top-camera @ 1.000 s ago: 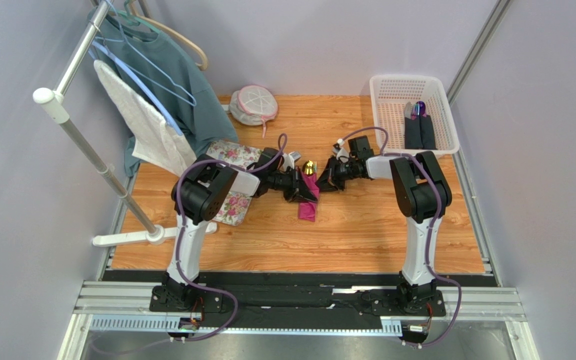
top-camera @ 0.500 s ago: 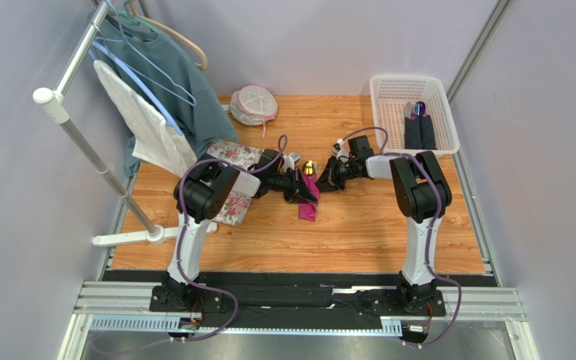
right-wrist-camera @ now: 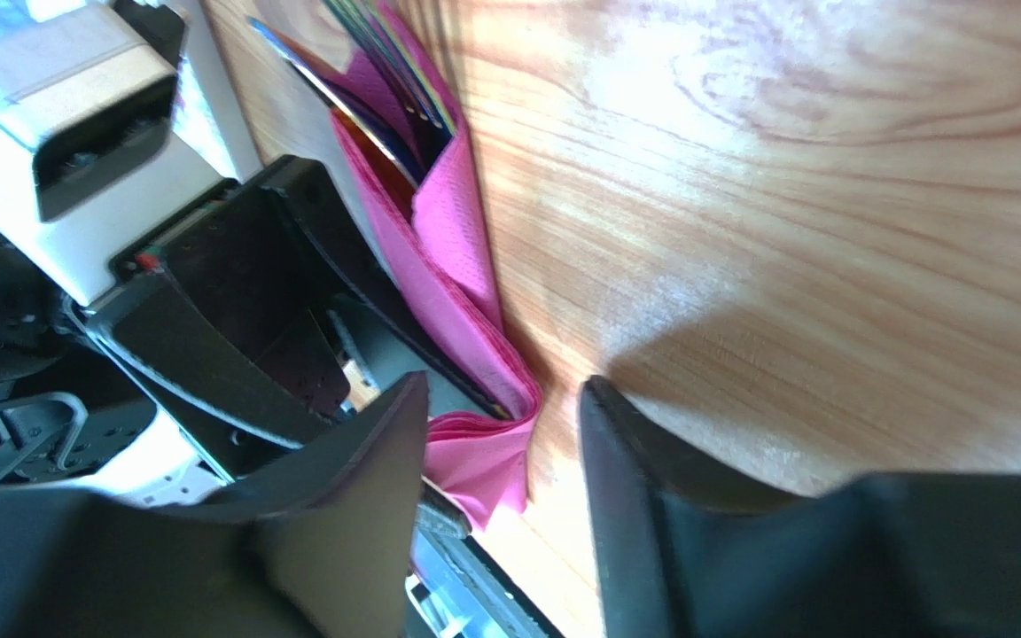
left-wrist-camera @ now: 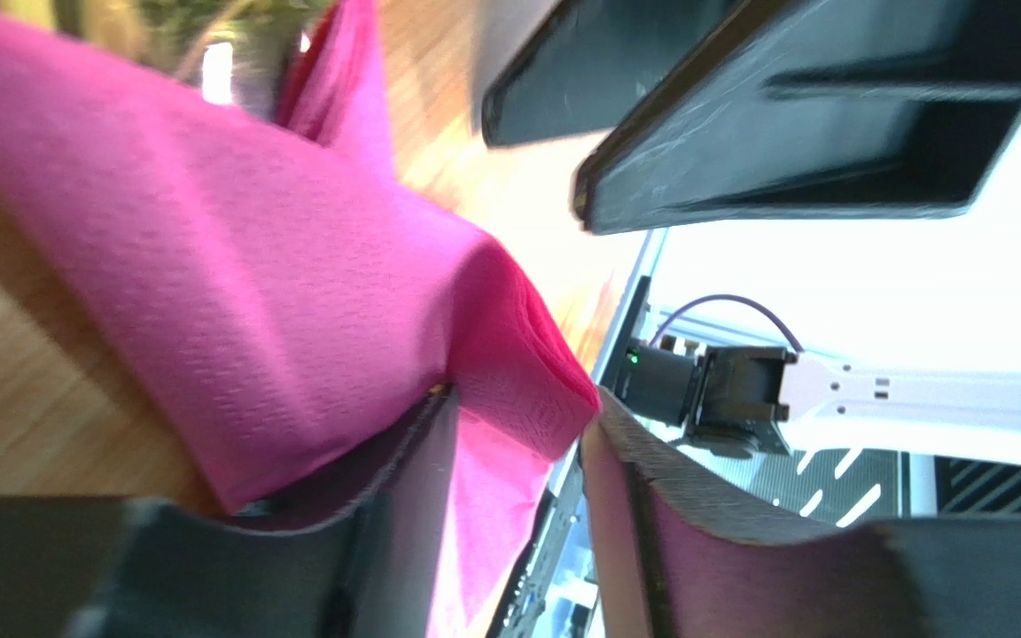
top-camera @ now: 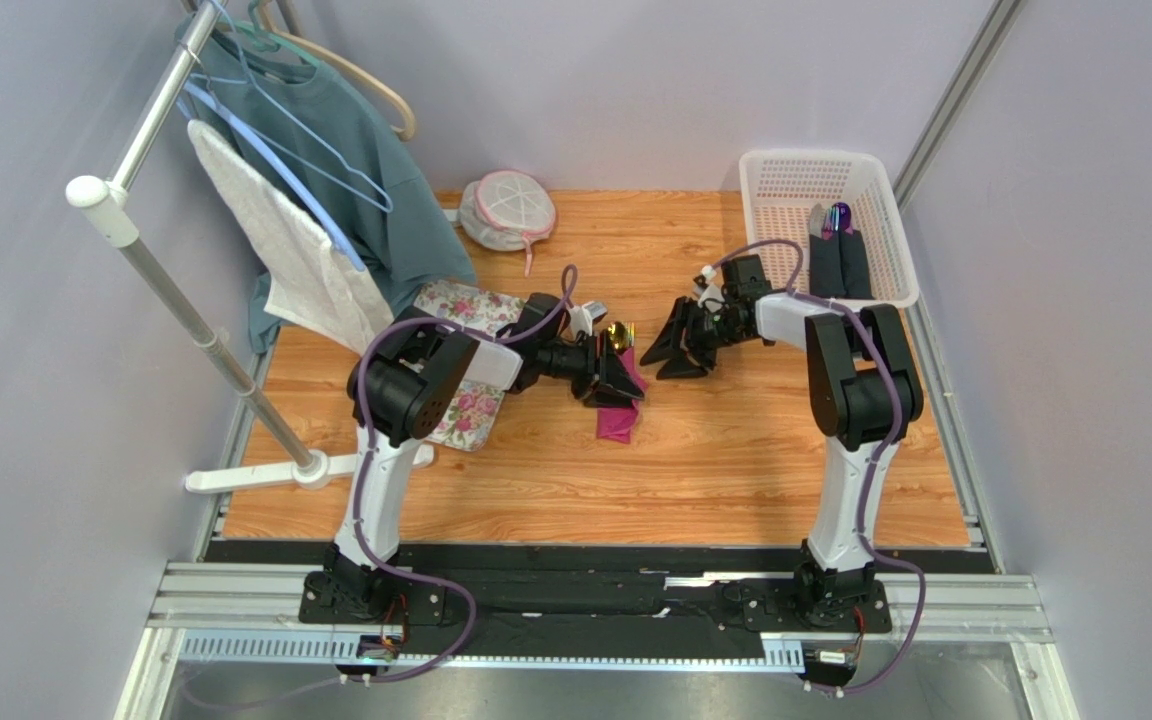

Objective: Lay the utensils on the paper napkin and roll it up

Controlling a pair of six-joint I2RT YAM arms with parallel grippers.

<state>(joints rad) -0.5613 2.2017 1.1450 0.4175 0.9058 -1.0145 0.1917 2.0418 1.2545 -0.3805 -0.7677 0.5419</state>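
Though released, straddles a fold of the pink napkin [top-camera: 615, 422] with the left gripper [left-wrist-camera: 519, 403], fingers parted on either side. Shows gold utensils [top-camera: 618, 332] poking from the napkin's far end. Has the right gripper [right-wrist-camera: 503, 392] just right of the napkin, fingers spread, gripping nothing, not touching it.

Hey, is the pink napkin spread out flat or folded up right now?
Folded up: the pink napkin is a bunched, layered bundle, not a flat sheet, with utensil ends poking out of one end.
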